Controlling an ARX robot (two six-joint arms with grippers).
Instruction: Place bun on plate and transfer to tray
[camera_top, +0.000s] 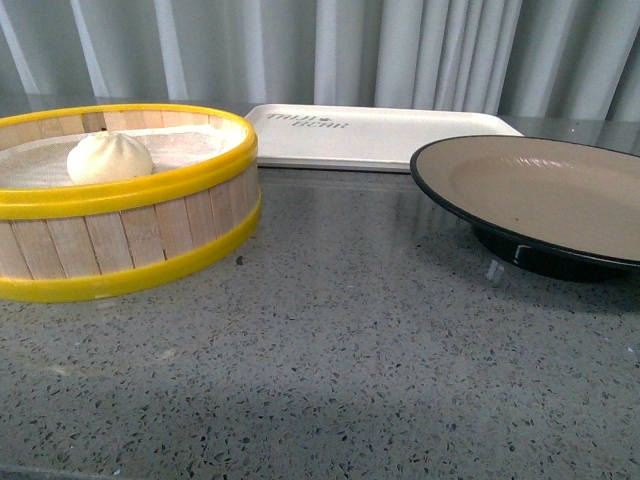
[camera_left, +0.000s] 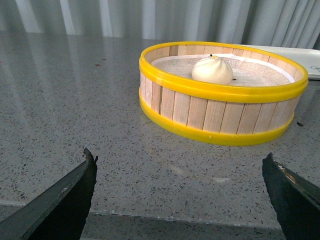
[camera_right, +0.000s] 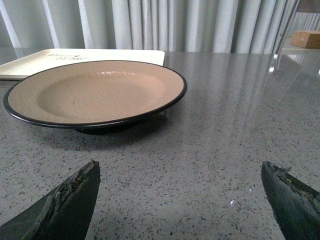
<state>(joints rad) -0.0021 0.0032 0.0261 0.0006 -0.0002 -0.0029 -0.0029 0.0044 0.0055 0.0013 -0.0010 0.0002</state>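
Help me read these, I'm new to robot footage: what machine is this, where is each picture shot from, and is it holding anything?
It is a two-armed robot. One picture is from a camera on its body, the other two from cameras on its wrists, where the dark wedges are the left fingers and right fingers, both open and empty. On the grey table lie a steamer basket holding the bun, the plate, bare, and the tray behind.

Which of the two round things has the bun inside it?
The wooden steamer basket with yellow rims holds the bun. The tan, black-rimmed plate has nothing on it.
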